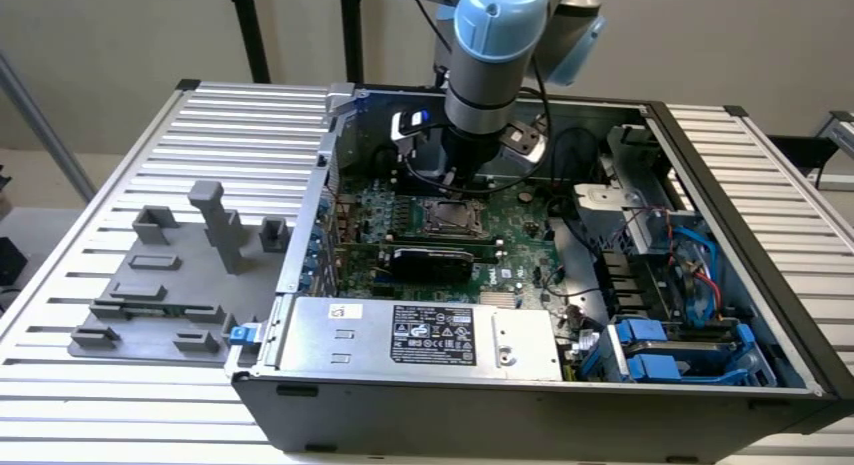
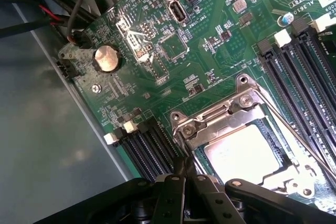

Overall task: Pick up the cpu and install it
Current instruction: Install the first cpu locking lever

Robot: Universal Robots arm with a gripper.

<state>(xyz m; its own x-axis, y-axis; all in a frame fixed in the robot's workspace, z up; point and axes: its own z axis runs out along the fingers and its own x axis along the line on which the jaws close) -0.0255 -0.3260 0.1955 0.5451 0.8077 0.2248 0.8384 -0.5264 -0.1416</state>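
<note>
Pincer closed with nothing held, hanging inside the open computer case just above the motherboard near frame centre in the exterior view. Cpu sits in the socket frame, silver top showing. Grey fixture blocks lie on the worktop at left

Flat square cpu with a silver-grey metal top, smooth, dully reflective. Around it a bright steel socket frame — polished, screwed at the corners. At ten o'clock from the socket, a round metal coin cell, satin sheen. Green motherboard lacquered, slightly glossy, with matt black plastic memory slots. Black gripper, matt, hard-looking. Dark sheet-metal computer case with a painted, low-gloss finish. Ribbed aluminium table — brushed, pale. Grey plastic fixture blocks dull and smooth.
</note>
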